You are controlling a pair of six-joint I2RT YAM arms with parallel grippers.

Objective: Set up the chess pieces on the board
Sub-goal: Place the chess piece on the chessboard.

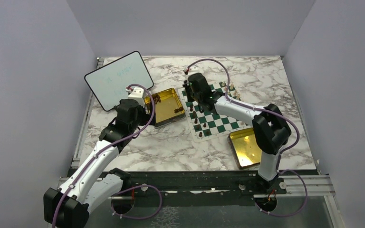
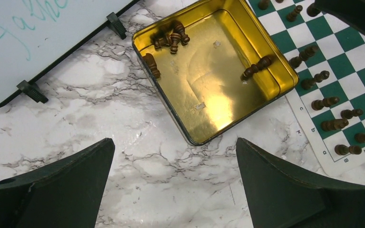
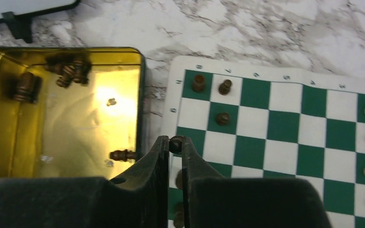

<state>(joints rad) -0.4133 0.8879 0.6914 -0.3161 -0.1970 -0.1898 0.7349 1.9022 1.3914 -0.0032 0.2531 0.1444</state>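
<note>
Though the bench (image 1: 161,147) carries both, the board (image 1: 218,124) sits nearer the right arm and the gold tin (image 2: 209,95) nearer the left. Left end effector (image 2: 174,142) hangs spread wide, empty, short of the tin's toppled dark pieces (image 2: 171,38). Right end effector (image 3: 175,140) pinched tight on one dark piece (image 3: 176,145) above the board's tin-side edge squares; the gripper is tilted well off straight down. Fingers hide its body; axis unclear.
</note>
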